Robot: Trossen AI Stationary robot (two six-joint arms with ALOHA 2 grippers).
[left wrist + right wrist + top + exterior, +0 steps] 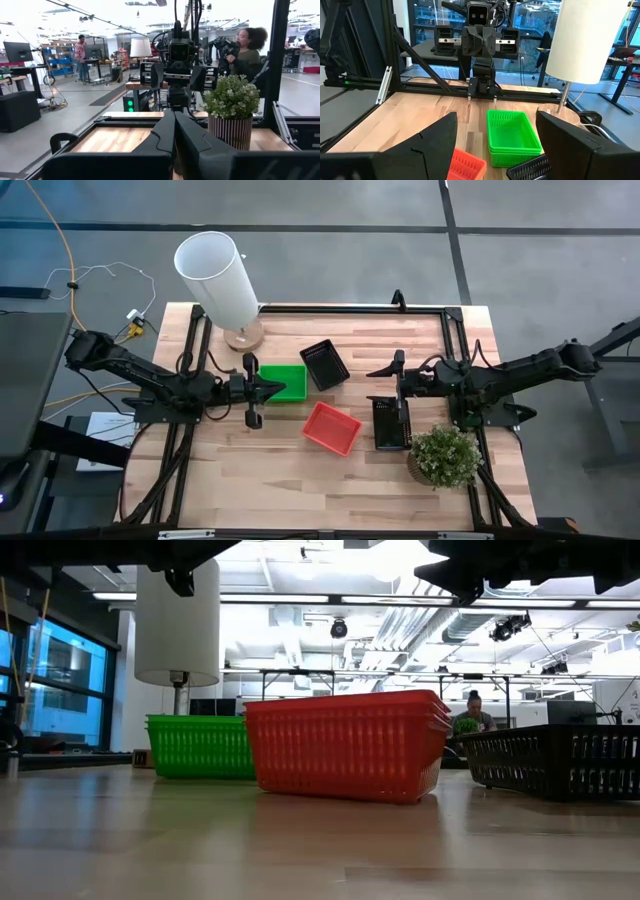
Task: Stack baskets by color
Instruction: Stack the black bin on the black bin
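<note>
Beside the white lamp (218, 277), toward the table's middle, green baskets (284, 382) are seen; red baskets (332, 427) and two separate black baskets (324, 364), (390, 423) lie farther out. Nested red rims are shown only in the low view. Left gripper (281, 388) is closed, empty, at the green baskets' edge. Right gripper (385, 384) is spread wide, empty, near the black baskets.

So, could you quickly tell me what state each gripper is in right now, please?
Left gripper: closed, holding nothing, beside the green baskets.
Right gripper: open, holding nothing, above the table.
</note>
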